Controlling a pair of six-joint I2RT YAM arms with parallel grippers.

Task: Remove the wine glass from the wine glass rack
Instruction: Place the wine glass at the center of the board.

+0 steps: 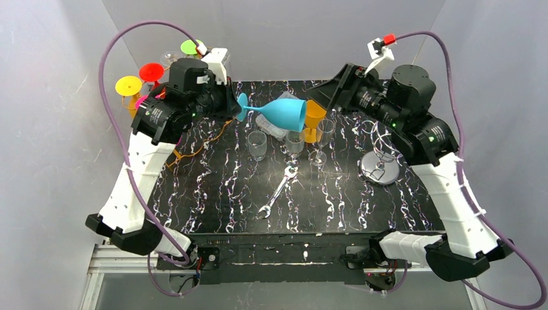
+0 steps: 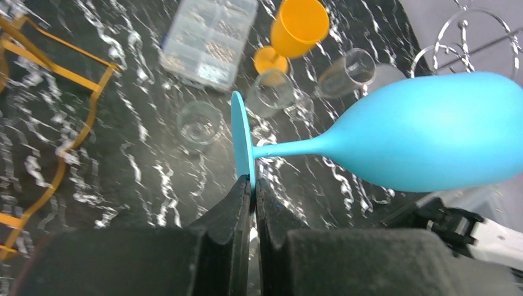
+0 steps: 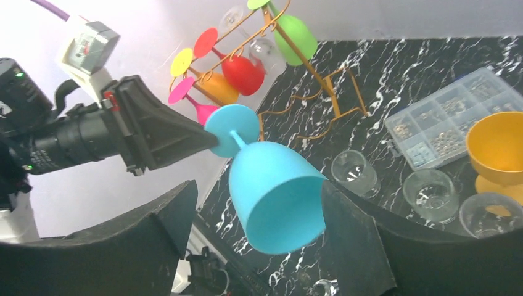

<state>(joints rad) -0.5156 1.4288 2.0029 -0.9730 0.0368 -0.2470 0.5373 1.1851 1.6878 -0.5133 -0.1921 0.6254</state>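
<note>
Well, the black marbled table [image 1: 213,194] carries the wine glass rack [image 3: 332,91] at its far left corner. Clear of the rack, off to its right, the blue wine glass [image 1: 286,113] lies sideways in the air (bowl pointing away from the rack). My left gripper [image 2: 253,185] is clenched on its foot; my right gripper [image 3: 259,200] is just short of the bowl, jaws spread wide.

Table [image 1: 213,194]: black marble top showing white veins.
Wrench [image 1: 278,192]: lying nearer the bases than the left gripper [image 2: 253,185].
Orange goblet [image 1: 315,116]: standing below the right gripper [image 1: 325,98].
</note>
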